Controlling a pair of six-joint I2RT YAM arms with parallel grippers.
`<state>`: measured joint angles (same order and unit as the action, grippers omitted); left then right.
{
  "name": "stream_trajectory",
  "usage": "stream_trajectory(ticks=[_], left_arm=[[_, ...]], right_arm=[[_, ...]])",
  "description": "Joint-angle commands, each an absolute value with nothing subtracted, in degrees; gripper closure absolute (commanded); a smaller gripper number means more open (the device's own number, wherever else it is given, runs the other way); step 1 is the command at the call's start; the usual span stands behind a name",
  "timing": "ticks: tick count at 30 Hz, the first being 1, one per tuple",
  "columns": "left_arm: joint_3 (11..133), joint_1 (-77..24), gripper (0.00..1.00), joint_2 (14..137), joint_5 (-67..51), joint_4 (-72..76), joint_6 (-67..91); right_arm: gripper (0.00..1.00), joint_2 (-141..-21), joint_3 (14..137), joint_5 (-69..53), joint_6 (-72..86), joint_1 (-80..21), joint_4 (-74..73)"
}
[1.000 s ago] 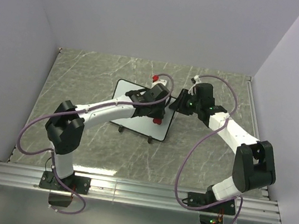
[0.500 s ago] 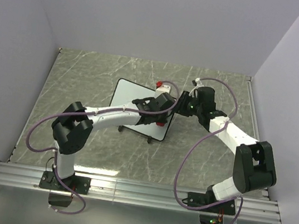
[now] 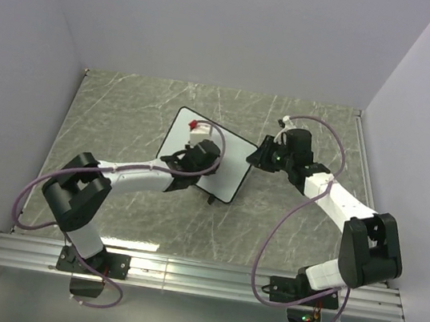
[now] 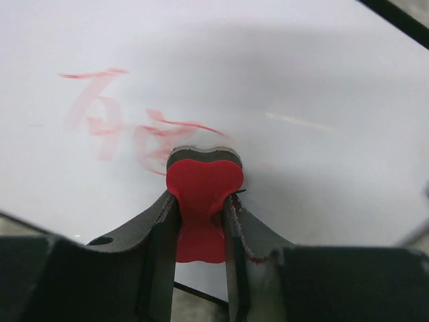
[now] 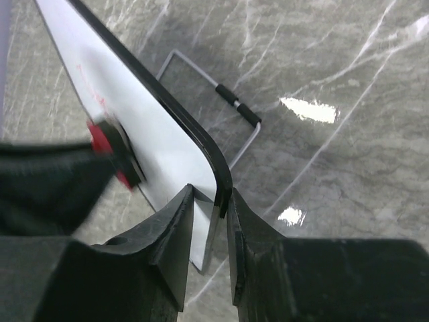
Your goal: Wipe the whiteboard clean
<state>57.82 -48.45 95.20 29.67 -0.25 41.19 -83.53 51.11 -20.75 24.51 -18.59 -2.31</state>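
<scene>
arms both reach to the whiteboard near the middle of the worktop. left gripper, forearm stretched low toward the far edge, pinches a red eraser pressed on the board beside smeared red marks, unreadable. right gripper, elbow bent near the right edge, clamps narrowly on the board's black rim.

Light: bright, even, from overhead.
Glare: two white hotspots on the grey marbled desk, right of the flat white black-rimmed whiteboard.
Shadow: soft grey band across the whiteboard.
Focus: red bow-shaped eraser crisp against the whiteboard; dark left end effector soft.
</scene>
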Motion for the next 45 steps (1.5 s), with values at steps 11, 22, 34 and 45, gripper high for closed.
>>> stream_trajectory(ticks=[11, 22, 34, 45], left_arm=[[53.5, -44.5, 1.0, 92.5, 30.8, 0.2, 40.5], [62.2, -56.7, 1.0, 99.9, 24.4, 0.2, 46.6], [54.4, -52.0, 1.0, 94.6, 26.1, 1.6, 44.6], [60.5, -55.8, 1.0, 98.4, 20.1, 2.2, 42.5]], right_arm=[[1.0, -81.6, 49.2, -21.1, 22.0, -19.1, -9.8], [1.0, -82.7, 50.5, -21.7, 22.6, -19.2, -9.7], [1.0, -82.2, 49.8, -22.4, 22.7, -19.1, -9.5], [1.0, -83.3, 51.0, -23.4, 23.2, -19.2, -10.3]])
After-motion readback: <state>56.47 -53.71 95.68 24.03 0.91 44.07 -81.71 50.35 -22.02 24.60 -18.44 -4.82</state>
